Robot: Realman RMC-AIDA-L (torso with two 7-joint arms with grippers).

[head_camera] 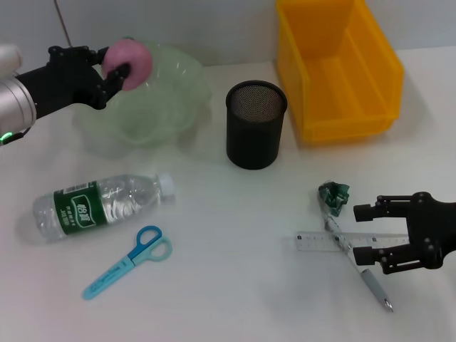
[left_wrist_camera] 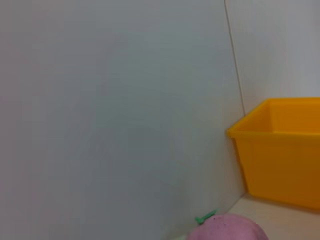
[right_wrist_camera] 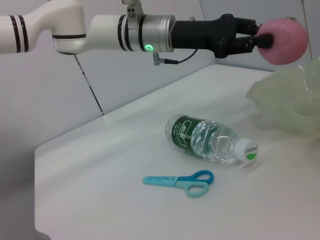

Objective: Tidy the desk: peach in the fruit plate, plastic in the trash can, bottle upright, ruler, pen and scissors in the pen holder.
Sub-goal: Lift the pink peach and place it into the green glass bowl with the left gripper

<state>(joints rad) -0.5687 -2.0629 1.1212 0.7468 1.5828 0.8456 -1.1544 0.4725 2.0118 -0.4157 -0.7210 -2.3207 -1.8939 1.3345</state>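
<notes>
Peach (head_camera: 129, 63) | clamped in left end effector (head_camera: 114, 68) | above fruit plate (head_camera: 167, 107) | right end effector (head_camera: 365, 231) open

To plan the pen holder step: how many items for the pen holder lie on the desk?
3: the scissors below the lying bottle; the ruler and pen crossed by the right gripper. None seem hidden.

Black wire-mesh pen holder (head_camera: 256, 125)

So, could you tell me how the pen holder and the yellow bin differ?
The pen holder is a black round mesh cup, while the yellow bin is a solid rectangular box. The bin is clearly larger and sits farther back, to the holder's right. Both stand upright with nothing visible inside.
</notes>
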